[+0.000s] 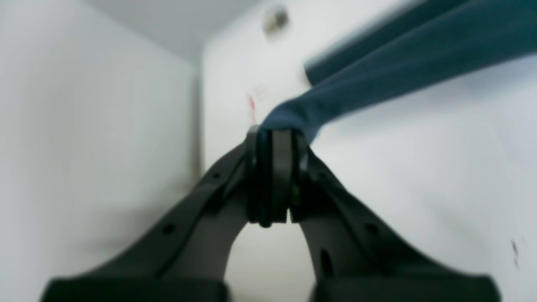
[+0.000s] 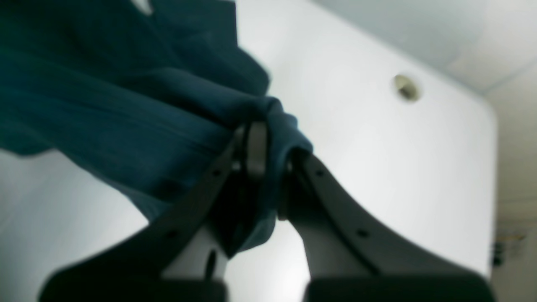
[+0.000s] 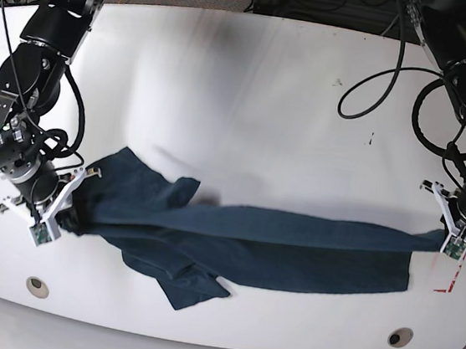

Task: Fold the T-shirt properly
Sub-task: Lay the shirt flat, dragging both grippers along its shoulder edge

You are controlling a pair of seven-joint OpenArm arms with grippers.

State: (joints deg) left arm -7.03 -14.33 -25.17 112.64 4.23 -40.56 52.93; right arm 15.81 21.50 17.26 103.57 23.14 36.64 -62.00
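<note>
The dark navy-teal T-shirt [image 3: 251, 240] is stretched in a long band across the front of the white table [image 3: 241, 100] in the base view. My left gripper [image 3: 448, 239] is shut on one end of it at the right; in the left wrist view the pads [image 1: 280, 167] pinch a bunched tip of the T-shirt [image 1: 377, 75]. My right gripper [image 3: 62, 210] is shut on the other end at the left; in the right wrist view the T-shirt [image 2: 105, 105] bunches between the fingers [image 2: 256, 147]. A sleeve hangs loose at the lower middle [image 3: 191, 283].
Two round holes sit in the table near the front edge, at the left [image 3: 35, 287] and right [image 3: 400, 338]. A red mark [image 3: 448, 285] lies on the table below my left gripper. Cables [image 3: 378, 82] trail at the back right.
</note>
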